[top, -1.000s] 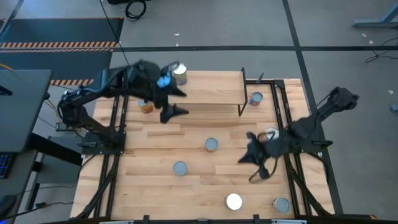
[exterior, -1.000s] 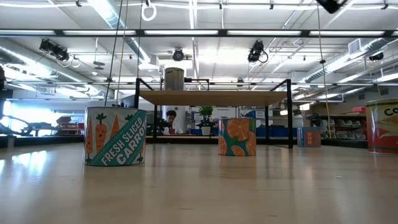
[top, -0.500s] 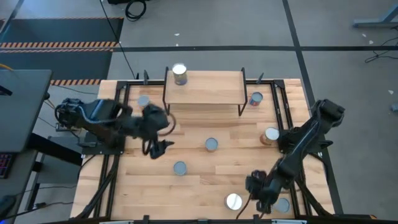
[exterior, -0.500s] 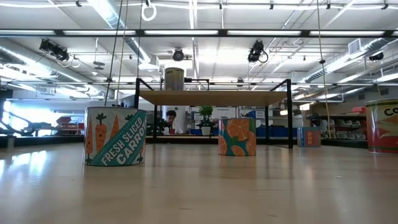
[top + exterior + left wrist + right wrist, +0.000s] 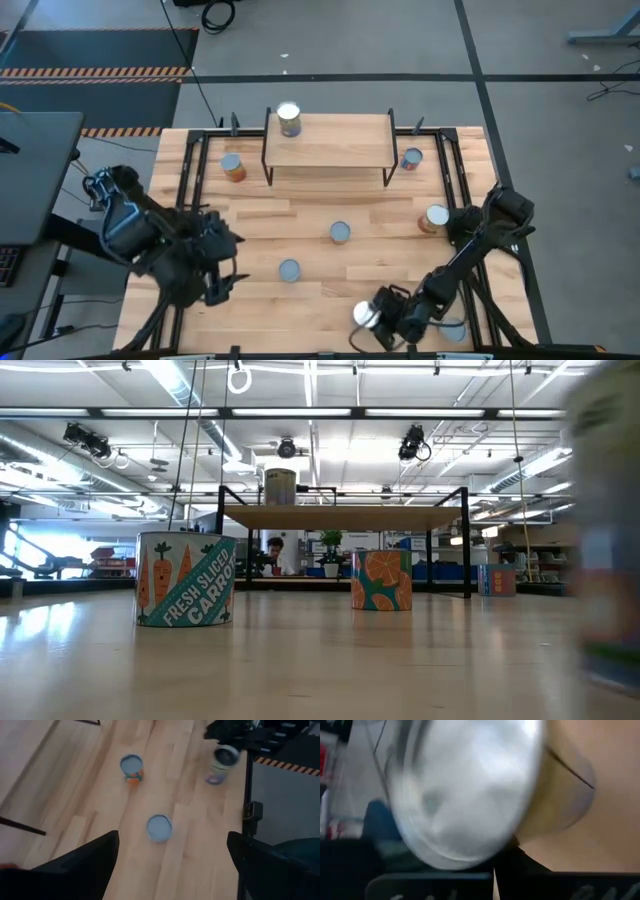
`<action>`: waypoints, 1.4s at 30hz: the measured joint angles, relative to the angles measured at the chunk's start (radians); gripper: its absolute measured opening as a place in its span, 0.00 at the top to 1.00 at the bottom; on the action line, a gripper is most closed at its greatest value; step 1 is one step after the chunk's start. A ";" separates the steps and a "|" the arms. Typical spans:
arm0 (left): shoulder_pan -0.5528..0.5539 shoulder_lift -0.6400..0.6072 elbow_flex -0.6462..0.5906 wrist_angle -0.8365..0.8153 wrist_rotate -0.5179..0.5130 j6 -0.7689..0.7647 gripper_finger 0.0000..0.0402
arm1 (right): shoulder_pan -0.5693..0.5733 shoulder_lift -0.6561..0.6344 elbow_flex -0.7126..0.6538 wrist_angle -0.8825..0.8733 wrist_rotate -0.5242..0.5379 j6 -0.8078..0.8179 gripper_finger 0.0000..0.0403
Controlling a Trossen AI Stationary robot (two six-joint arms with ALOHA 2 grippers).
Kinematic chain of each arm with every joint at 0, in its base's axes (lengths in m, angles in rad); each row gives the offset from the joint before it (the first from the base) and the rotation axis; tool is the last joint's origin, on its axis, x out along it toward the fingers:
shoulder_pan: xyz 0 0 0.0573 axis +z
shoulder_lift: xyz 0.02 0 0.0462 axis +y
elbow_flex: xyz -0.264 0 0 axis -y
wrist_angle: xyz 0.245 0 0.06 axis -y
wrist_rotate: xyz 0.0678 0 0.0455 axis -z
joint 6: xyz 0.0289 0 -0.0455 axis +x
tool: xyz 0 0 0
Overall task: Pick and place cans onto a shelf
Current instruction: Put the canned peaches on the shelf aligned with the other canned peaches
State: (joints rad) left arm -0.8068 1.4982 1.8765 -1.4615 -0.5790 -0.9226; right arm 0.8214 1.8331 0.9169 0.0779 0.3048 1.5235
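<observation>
Right gripper (image 5: 372, 318) clenched, pressed against white-topped tin can (image 5: 367, 314) at table's near edge — not clearly grasping. Left gripper (image 5: 222, 283) released, still moving. Better to reopen, straddle can squarely, then carry to light-wood shelf (image 5: 340, 150).

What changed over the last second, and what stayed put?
The left hand, open, drew back from the shelf to the table's front-left edge. The right hand, shut, swung forward to the white-topped can at the front edge, and that can shifted slightly. The can on the shelf and the other cans stayed put.
</observation>
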 joint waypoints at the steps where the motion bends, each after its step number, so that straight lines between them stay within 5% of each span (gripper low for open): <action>1: -0.014 -0.001 -0.017 0.009 -0.004 -0.019 0.06 | -0.017 0.005 0.000 0.000 0.015 -0.005 0.99; 10: -0.038 0.000 -0.218 0.230 -0.051 -0.029 0.06 | -0.209 0.015 0.000 0.020 0.122 -0.206 0.98; 16: 0.055 0.000 -0.376 0.430 -0.077 0.089 0.06 | -0.341 0.016 0.000 0.071 0.186 -0.464 0.98; 22: 0.186 0.000 -0.522 0.638 -0.073 0.143 0.06 | -0.437 -0.001 0.000 0.126 0.132 -0.624 0.98; 30: 0.334 0.000 -0.668 0.789 0.064 0.222 0.06 | -0.391 -0.151 0.000 -0.035 0.092 -0.689 0.98; 42: 0.540 0.027 -0.814 0.920 0.380 0.708 0.06 | -0.311 -0.325 0.000 -0.320 0.096 -0.571 0.98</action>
State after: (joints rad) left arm -0.2664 1.5253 1.0627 -0.5419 -0.1988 -0.2149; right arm 0.5105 1.5080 0.9165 -0.2416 0.4007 0.9527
